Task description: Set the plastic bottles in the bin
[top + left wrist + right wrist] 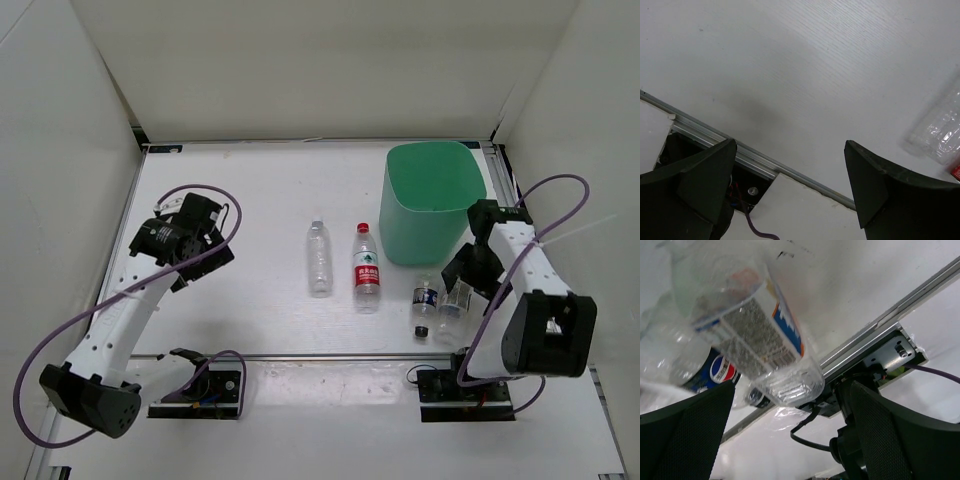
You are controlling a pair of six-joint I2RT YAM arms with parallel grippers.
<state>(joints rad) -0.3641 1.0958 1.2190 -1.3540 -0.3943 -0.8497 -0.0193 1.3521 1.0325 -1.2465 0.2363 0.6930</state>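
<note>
A plain clear bottle [319, 257] and a red-labelled, red-capped bottle [367, 268] lie side by side mid-table. Two short bottles [425, 300] [455, 297] lie just in front of the mint-green bin [432, 200]. My right gripper [472, 283] hovers open over the right-hand short bottle. In the right wrist view that bottle [755, 330] has a blue and orange label, and its base reaches between my open right gripper [792, 390]; the Pepsi-labelled one [715, 371] lies behind it. My left gripper [195, 262] [790, 145] is open and empty, left of the plain bottle [942, 132].
An aluminium rail [330, 355] runs across the near edge, with both arm base mounts [205, 390] [465, 390] in front of it. White walls enclose the table on three sides. Purple cables loop beside each arm.
</note>
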